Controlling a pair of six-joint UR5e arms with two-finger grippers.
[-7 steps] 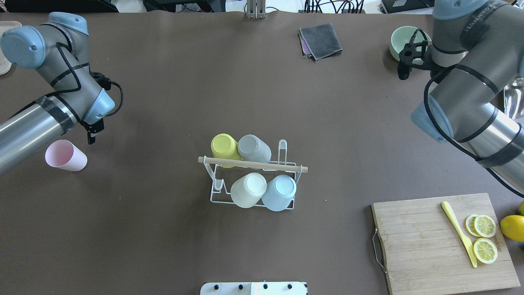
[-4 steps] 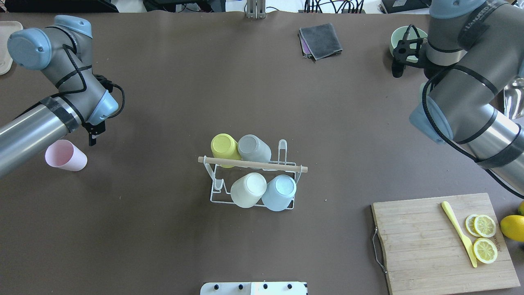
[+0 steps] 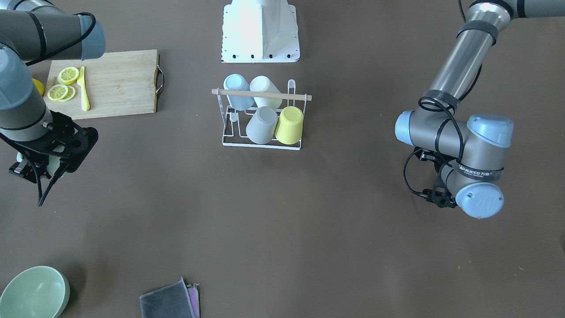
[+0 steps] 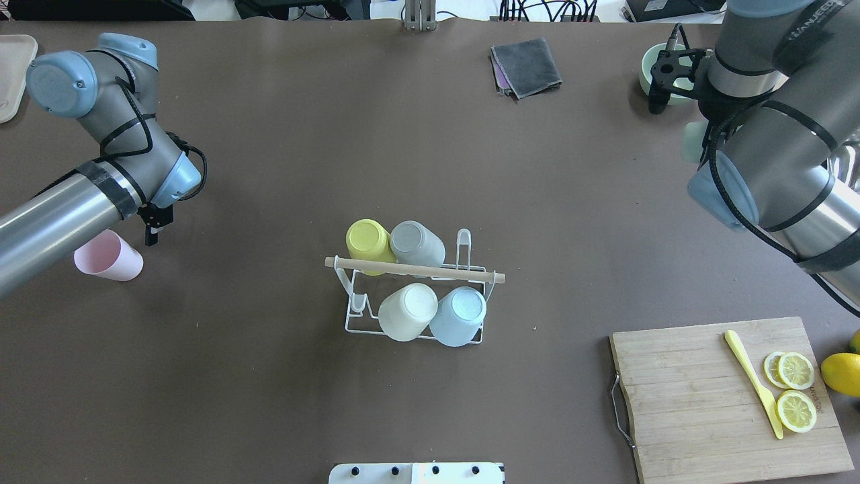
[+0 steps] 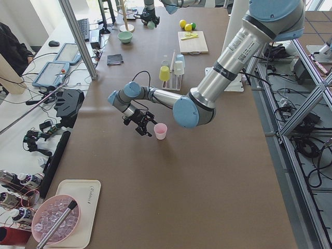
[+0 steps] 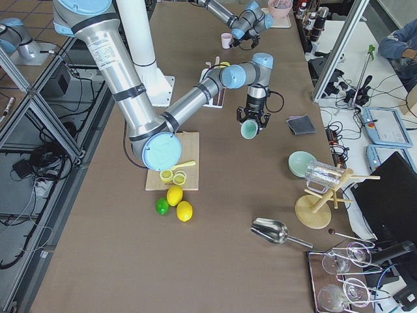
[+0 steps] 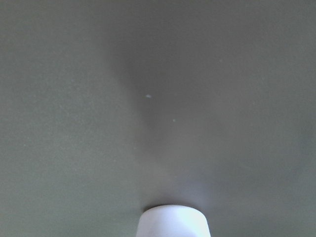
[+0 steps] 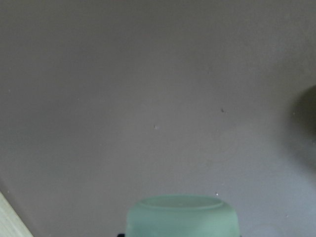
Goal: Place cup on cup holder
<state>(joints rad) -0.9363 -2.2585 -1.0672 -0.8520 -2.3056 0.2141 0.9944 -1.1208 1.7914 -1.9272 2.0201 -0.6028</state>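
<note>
The cup holder [image 4: 414, 269] is a white wire rack with a wooden rod, at the table's middle, also in the front view [image 3: 260, 94]. Yellow, grey, cream and light blue cups hang on it. A pink cup [image 4: 111, 257] stands on the table at the left, also in the left side view [image 5: 160, 131]. My left gripper [image 4: 152, 234] is just beside it, apart from it and looking open. My right gripper [image 6: 249, 124] is shut on a mint green cup [image 8: 181, 216], held above the table at the far right, also in the front view [image 3: 56, 167].
A green bowl [image 3: 33, 291] and a folded grey cloth [image 4: 526, 66] lie at the far side. A wooden cutting board [image 4: 699, 403] with lemon slices and a yellow knife sits at the near right, with a lemon [image 4: 841, 373] beside it.
The right wrist with the mint cup has shifted toward the far edge near the bowl. The left wrist has barely moved beside the pink cup. The pink cup has not moved.
</note>
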